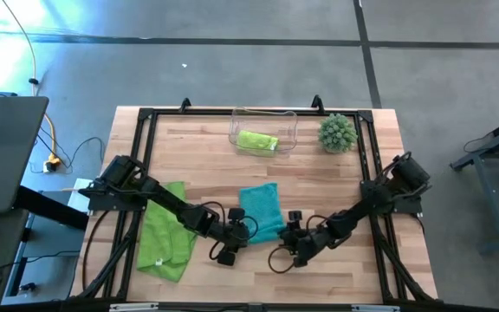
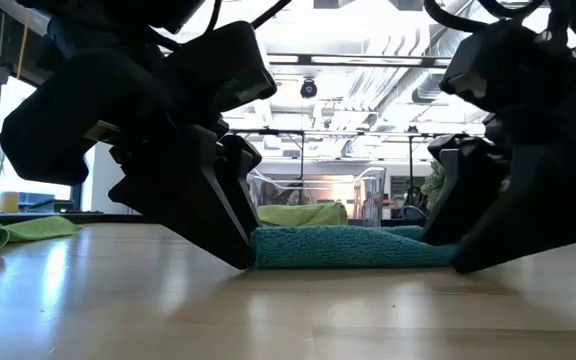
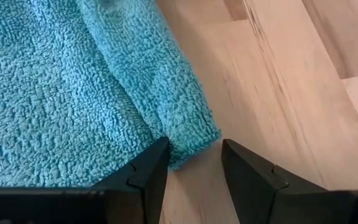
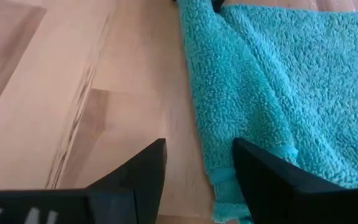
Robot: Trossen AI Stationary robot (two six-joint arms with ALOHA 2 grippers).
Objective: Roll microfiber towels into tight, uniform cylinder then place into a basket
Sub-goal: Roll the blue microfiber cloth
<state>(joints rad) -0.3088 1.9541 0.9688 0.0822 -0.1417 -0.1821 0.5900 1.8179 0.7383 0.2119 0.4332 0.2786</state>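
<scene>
On my left, a lime green towel (image 1: 165, 232) lay loose near the table's (image 1: 336, 178) left edge. My left gripper (image 1: 243, 231) sat low at the teal towel's (image 1: 262, 211) near left corner, jaws parted a little, holding nothing; the folded corner poked just into the gap beside one finger (image 3: 143, 180). My right gripper (image 1: 289, 230) mirrored it at the near right corner, jaws likewise apart and empty, the towel's edge touching one finger (image 4: 272, 180). A rolled lime green towel (image 1: 257, 141) lay in the basket (image 1: 235, 127) by the far edge.
</scene>
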